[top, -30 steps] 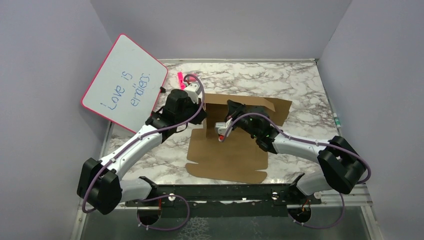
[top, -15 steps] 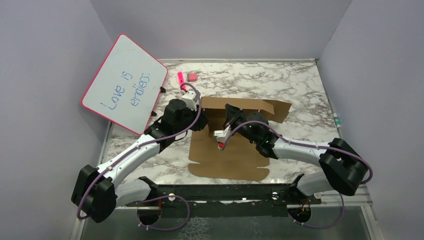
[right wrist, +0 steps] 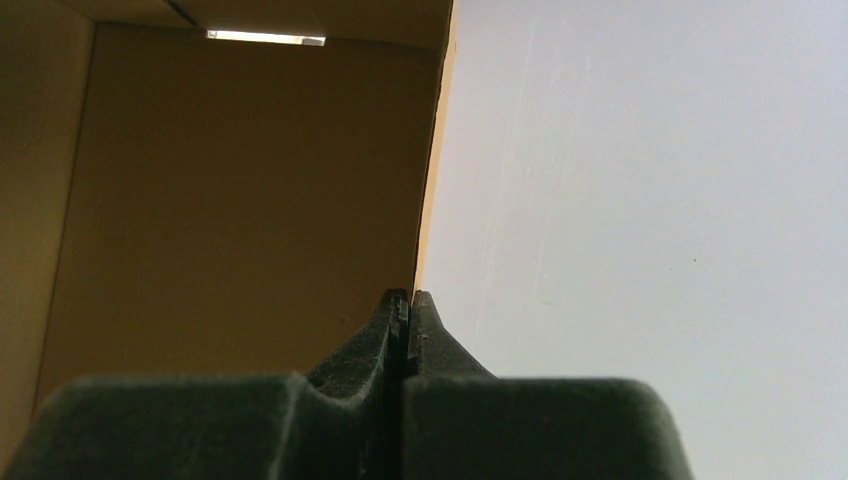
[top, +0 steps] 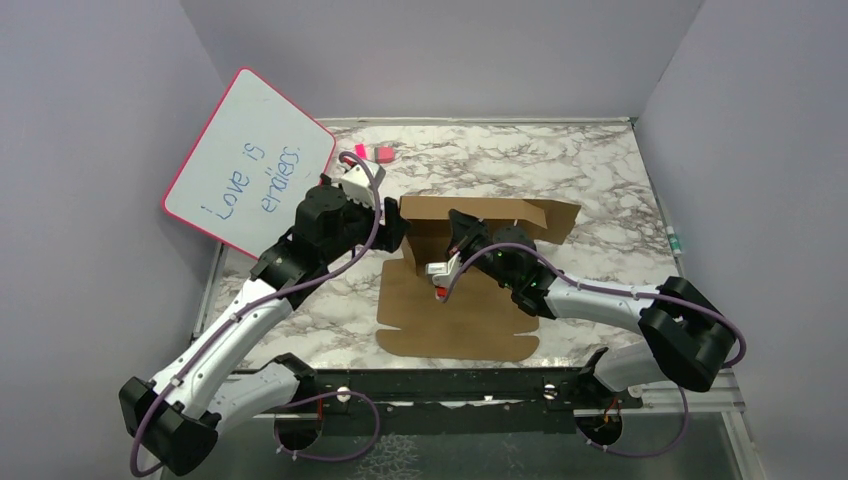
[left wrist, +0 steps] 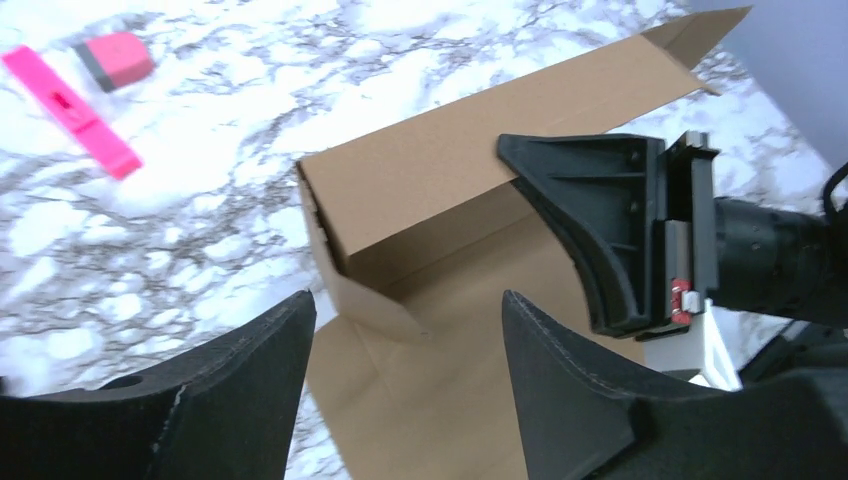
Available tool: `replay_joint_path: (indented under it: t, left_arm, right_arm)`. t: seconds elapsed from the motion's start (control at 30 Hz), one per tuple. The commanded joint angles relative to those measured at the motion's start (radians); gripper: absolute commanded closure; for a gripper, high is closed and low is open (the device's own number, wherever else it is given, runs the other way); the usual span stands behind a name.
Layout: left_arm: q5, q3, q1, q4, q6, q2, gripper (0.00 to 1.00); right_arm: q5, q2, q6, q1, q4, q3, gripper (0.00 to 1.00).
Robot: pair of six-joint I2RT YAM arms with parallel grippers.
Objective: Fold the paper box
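Surface: white marble-pattern table (top: 600,170), grey veining, metal trim at the edges, black mounting rail (top: 450,385) along the near side. Plain lavender-grey walls (top: 440,50) close it in on three sides.

The whiteboard (top: 250,165), pink-framed with blue handwriting, leans tilted against the left wall. A pink marker (left wrist: 70,110) and a pink eraser (left wrist: 117,58) lie just beside each other at the far left of the table, apart from the cardboard.

The paper box (top: 460,310) sits mid-table. Its base lies flat, the near flap is flat toward the rail, and the rear panel and left side flap are raised.

The left gripper (left wrist: 405,310) is near the box's raised left corner, fingers spread, touching nothing.

The right gripper (right wrist: 408,300) is inside the box with its fingers pressed together, tips at the front edge of the top panel. I cannot tell whether cardboard is caught between them.
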Motion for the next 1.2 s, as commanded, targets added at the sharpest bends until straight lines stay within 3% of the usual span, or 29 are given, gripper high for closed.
replay_joint_path:
  t: [0.0, 0.27, 0.57, 0.83, 1.17]
  left_arm:
    - [-0.030, 0.015, 0.044, -0.107, 0.131, -0.016, 0.29]
    - [0.136, -0.103, 0.253, -0.101, 0.160, 0.026, 0.24]
    - [0.267, -0.106, 0.271, -0.025, 0.060, 0.217, 0.23]
    - [0.301, -0.256, 0.260, 0.347, -0.094, 0.208, 0.24]
    - [0.310, -0.405, 0.239, 0.746, -0.072, 0.253, 0.27]
  right_arm:
    - [-0.002, -0.012, 0.001, 0.012, -0.057, 0.009, 0.98]
    - [-0.011, -0.015, 0.016, 0.011, -0.080, 0.024, 0.98]
    - [-0.028, -0.011, 0.043, 0.011, -0.083, 0.035, 0.98]
    - [-0.068, -0.041, 0.072, 0.011, -0.111, 0.039, 0.98]
    - [-0.089, -0.048, 0.084, 0.011, -0.171, 0.056, 0.98]
